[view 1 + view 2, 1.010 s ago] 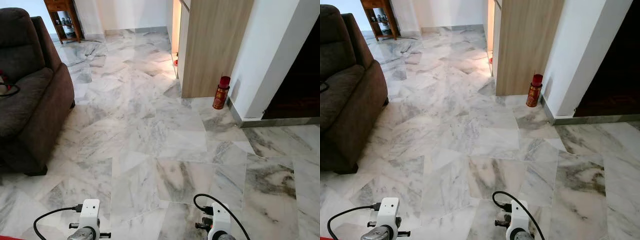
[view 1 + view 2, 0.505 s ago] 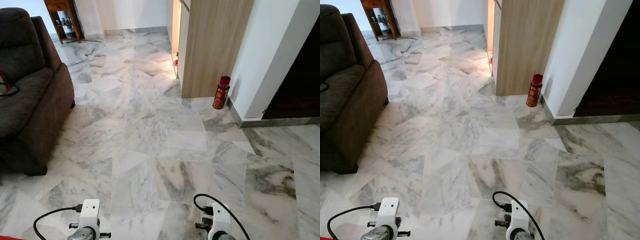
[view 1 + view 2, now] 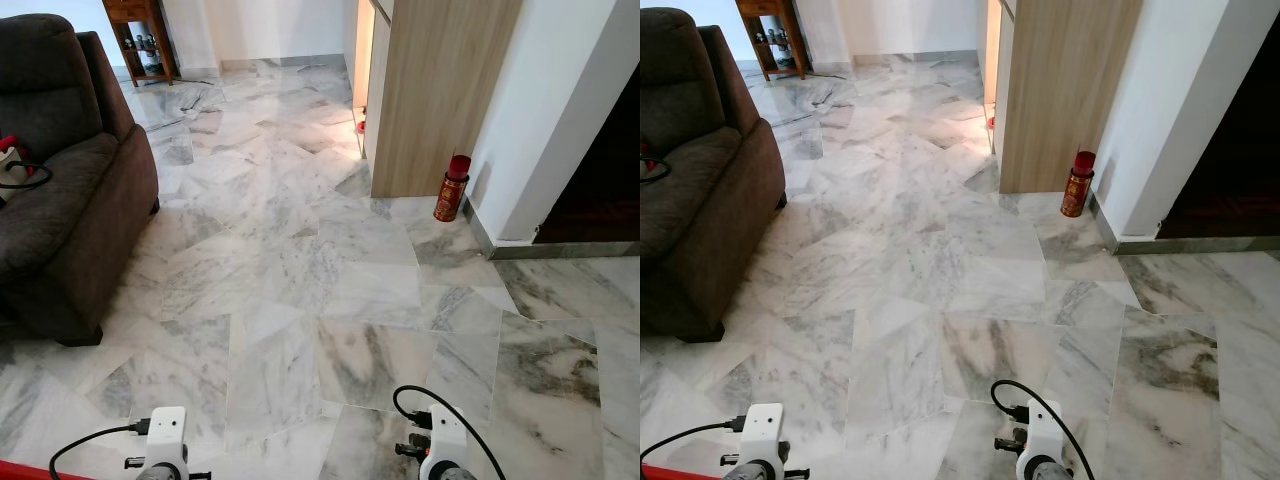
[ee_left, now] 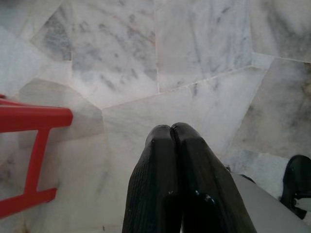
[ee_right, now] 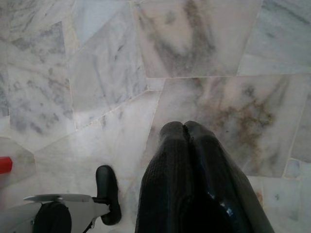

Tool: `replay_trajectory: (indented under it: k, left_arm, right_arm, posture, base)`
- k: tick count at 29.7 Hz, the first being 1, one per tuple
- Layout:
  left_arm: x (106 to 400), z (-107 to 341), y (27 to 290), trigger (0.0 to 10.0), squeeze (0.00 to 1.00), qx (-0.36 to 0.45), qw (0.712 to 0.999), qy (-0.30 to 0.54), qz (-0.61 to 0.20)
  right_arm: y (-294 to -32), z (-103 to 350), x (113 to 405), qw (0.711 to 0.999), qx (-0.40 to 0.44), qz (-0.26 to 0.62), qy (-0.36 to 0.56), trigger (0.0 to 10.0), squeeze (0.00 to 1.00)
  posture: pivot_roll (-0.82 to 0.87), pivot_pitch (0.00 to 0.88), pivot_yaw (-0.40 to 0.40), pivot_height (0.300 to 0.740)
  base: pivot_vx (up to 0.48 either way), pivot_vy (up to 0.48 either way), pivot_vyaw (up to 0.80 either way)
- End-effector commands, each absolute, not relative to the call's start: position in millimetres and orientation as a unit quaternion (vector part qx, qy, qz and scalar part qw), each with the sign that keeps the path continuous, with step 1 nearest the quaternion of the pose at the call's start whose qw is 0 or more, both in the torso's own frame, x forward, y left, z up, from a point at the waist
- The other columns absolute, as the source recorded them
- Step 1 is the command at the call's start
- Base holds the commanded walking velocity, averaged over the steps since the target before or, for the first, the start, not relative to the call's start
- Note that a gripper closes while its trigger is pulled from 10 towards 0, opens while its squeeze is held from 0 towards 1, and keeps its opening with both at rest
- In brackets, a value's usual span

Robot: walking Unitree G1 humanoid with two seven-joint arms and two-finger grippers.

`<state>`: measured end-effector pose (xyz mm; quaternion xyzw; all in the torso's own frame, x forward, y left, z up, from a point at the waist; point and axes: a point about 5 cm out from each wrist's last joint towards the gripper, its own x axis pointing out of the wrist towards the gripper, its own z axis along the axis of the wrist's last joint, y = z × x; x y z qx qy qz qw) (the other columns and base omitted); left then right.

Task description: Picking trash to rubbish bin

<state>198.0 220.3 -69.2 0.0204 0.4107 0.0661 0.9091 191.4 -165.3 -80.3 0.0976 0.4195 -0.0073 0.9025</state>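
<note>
A red and gold can (image 3: 452, 188) stands upright on the marble floor, at the foot of the white wall beside the wooden panel, some way ahead and to the right. Both arms hang low at the bottom of the eye views, with the left wrist (image 3: 165, 448) and the right wrist (image 3: 445, 447) far from the can. In the left wrist view my left gripper (image 4: 170, 128) is shut with nothing in it, above bare marble. My right gripper (image 5: 183, 125) is shut and empty too, over a brown-veined tile.
A brown sofa (image 3: 70, 190) fills the left side, with a red and white item and a black cable (image 3: 14, 168) on its seat. A wooden panel (image 3: 435, 90), a white wall and a dark doorway (image 3: 600, 180) stand on the right. A red frame (image 4: 31, 145) lies by my left gripper.
The whole picture has shifted a little, so the camera has moved. The left wrist sits lower in the picture. Both grippers stay shut.
</note>
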Motion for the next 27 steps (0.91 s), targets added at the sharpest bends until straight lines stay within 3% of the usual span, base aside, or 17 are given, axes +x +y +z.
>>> replay_trajectory:
  k: [1,23,27]
  left_arm:
    - [194.9,-70.6,221.1,10.0,0.0,0.019,0.908,0.412,0.07]
    - [199.6,-68.8,216.4,10.0,0.0,0.028,0.912,0.405,0.056]
    - [201.6,-68.0,215.4,10.0,0.0,0.031,0.913,0.403,0.052]
  right_arm:
    - [-164.5,-80.4,191.4,0.902,0.103,-0.01,0.42,10.0,0.0]
    - [-164.1,-78.1,195.1,0.906,0.109,-0.016,0.408,10.0,0.0]
    - [-163.3,-78.7,193.7,0.907,0.109,-0.014,0.407,10.0,0.0]
  posture:
    - [0.02,0.0,0.019,0.74]
    - [0.0,0.0,0.047,0.74]
    - [0.0,0.0,0.048,0.74]
  base:
    - [0.0,0.0,0.0]
    - [0.0,0.0,0.0]
    - [0.0,0.0,0.78]
